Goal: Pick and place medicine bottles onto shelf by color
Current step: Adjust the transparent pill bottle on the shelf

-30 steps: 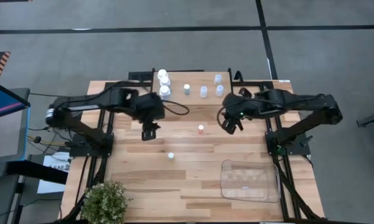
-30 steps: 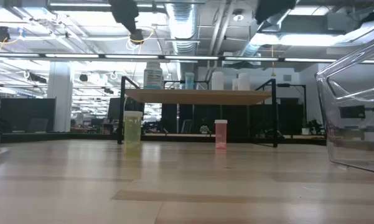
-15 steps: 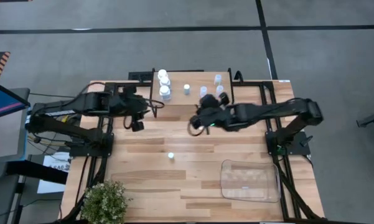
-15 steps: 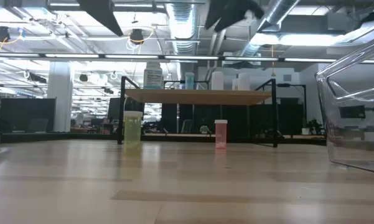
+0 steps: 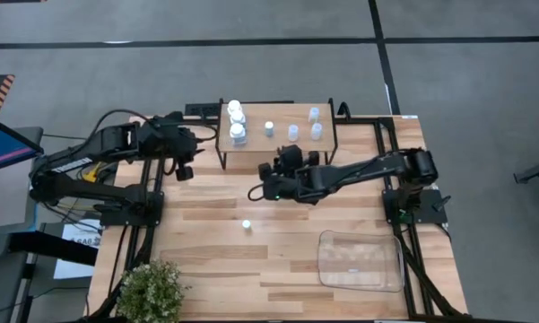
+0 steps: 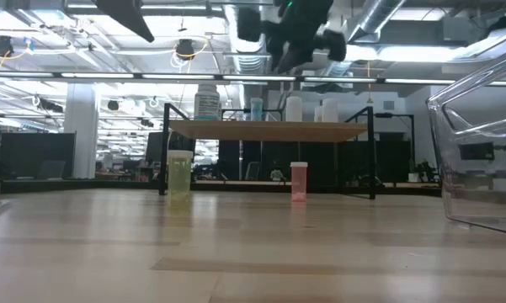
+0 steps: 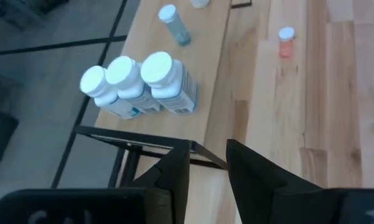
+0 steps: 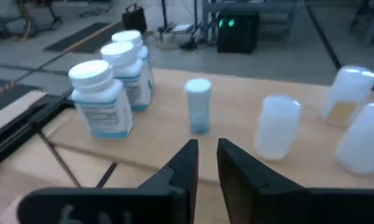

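Note:
The shelf (image 5: 276,142) stands at the table's far edge. On its board stand three white bottles (image 5: 238,121), a small bluish-green one (image 5: 269,128) and three clear ones (image 5: 307,127). A red-orange bottle (image 6: 299,181) stands upright on the table in front of the shelf; in the high view my right arm hides it. A yellowish bottle (image 5: 247,225) stands alone nearer the table's middle. My left gripper (image 5: 185,170) hangs left of the shelf, empty, its fingers (image 7: 174,174) a narrow gap apart. My right gripper (image 5: 290,154) hovers at the shelf's near edge, facing the bottles, empty, its fingers (image 8: 187,165) slightly apart.
A clear plastic tray (image 5: 360,260) lies at the table's near right. A potted plant (image 5: 152,289) stands at the near left corner. The shelf's black legs (image 6: 162,151) reach the table on either side of the red-orange bottle.
My right gripper has swung toward the table's left, from right of the red-orange bottle to the shelf's near edge, and turned toward the shelf. My left gripper has drawn back toward the table's left and far edges. No bottle has moved.

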Available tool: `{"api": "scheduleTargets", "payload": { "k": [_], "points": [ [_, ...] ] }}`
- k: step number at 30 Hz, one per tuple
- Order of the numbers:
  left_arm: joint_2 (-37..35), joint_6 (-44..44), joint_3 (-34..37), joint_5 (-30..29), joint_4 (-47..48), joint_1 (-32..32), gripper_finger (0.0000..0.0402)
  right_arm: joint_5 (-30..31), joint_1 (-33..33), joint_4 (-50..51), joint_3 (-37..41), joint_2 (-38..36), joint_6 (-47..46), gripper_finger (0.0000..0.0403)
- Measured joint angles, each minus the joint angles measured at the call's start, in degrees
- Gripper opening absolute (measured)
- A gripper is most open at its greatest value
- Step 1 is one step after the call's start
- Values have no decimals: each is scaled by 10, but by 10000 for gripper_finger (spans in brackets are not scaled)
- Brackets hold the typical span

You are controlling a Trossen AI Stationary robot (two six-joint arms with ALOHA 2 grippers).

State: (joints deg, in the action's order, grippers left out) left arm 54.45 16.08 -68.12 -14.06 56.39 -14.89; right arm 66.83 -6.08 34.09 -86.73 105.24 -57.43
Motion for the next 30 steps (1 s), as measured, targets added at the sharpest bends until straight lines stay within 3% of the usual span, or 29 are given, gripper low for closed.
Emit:
{"api": "scheduleTargets", "payload": {
  "k": [6, 14, 23, 30],
  "points": [
    [-2, 0, 0, 7, 0, -7, 93, 24, 7, -18, -2, 39, 26, 61],
    [0, 0, 0, 3, -4, -6, 93, 25, 21, -48, -1, 60, 66, 58],
    [0, 0, 0, 3, -4, -6, 93, 6, 36, -102, -1, 61, 77, 58],
    [0, -7, 0, 2, -9, -6, 93, -28, 40, -104, -52, 59, 108, 58]
  ]
}}
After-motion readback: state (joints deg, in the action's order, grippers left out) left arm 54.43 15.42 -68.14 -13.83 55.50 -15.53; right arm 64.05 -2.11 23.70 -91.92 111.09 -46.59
